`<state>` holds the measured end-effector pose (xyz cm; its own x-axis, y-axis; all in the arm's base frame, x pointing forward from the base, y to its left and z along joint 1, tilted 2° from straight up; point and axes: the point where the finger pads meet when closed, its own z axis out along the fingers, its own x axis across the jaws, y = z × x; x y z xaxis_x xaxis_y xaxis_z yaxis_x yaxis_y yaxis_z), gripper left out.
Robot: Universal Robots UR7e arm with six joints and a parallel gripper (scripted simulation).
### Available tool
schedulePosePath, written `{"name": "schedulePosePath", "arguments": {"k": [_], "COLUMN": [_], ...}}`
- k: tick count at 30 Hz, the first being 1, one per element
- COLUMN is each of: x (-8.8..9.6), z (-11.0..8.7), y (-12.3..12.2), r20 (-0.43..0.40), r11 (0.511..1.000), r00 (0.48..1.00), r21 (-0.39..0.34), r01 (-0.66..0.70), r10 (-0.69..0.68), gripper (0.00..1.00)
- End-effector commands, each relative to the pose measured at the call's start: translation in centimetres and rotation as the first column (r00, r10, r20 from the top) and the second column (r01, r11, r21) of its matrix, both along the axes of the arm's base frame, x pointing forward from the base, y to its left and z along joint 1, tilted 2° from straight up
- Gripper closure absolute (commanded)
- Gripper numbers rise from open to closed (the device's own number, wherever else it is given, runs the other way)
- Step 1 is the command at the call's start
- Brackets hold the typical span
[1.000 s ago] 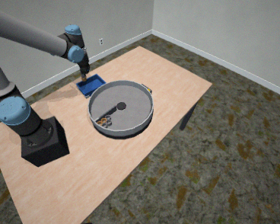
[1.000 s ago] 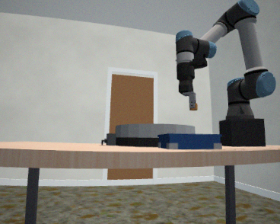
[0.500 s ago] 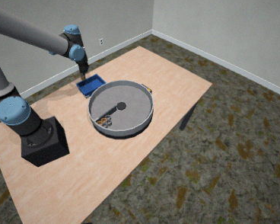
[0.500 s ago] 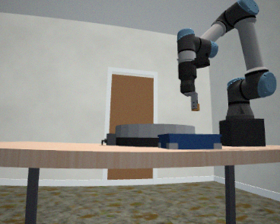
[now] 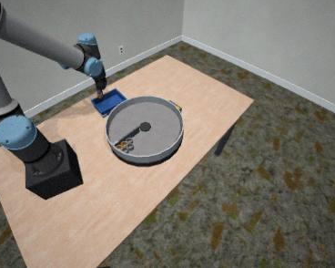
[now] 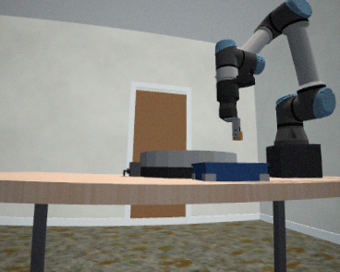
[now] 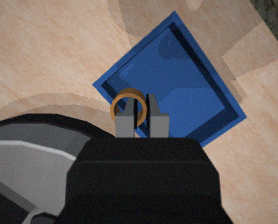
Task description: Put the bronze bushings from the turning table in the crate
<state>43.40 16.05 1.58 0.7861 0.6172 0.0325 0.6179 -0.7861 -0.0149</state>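
Observation:
My gripper (image 5: 99, 93) (image 6: 236, 132) (image 7: 141, 104) is shut on the wall of a bronze bushing (image 5: 100, 97) (image 6: 241, 136) (image 7: 116, 103). The bushing hangs above the blue crate (image 5: 111, 102) (image 6: 229, 171) (image 7: 195, 95), over its near edge in the wrist view. No bushing shows in the visible part of the crate; the gripper hides its lower corner in that view. The grey turning table (image 5: 159, 115) (image 6: 188, 157) (image 7: 25, 166) carries a small cluster near its wall, with orange-brown bronze bushings (image 5: 124, 143) and grey steel bushings (image 5: 130, 147) close together.
The turning table's raised wall stands right beside the crate. A dark bar (image 5: 129, 135) runs from its central hub (image 5: 145, 127) toward the bushings. A small device with a yellow part (image 5: 177, 108) sits at its far side. The black robot base (image 5: 55, 173) stands on the wooden table.

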Motion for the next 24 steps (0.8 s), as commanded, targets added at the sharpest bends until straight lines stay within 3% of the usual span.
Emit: {"name": "schedulePosePath", "arguments": {"k": [1,14,19,24], "x": [0.1,0.1,0.2,0.2], "z": [-1.7,-2.1,-4.4,-4.4], "y": [0.1,0.2,0.3,0.3], "r20": [0.0,0.0,-0.001,-0.001], "r11": [1.0,1.0,1.0,1.0], "r00": [1.0,1.0,1.0,1.0], "r21": [0.0,0.0,-0.001,-0.001], "r01": [0.001,0.001,0.003,0.003], "r10": [-0.001,-0.001,-0.003,-0.003], "gripper": [1.0,1.0,1.0,1.0]}}
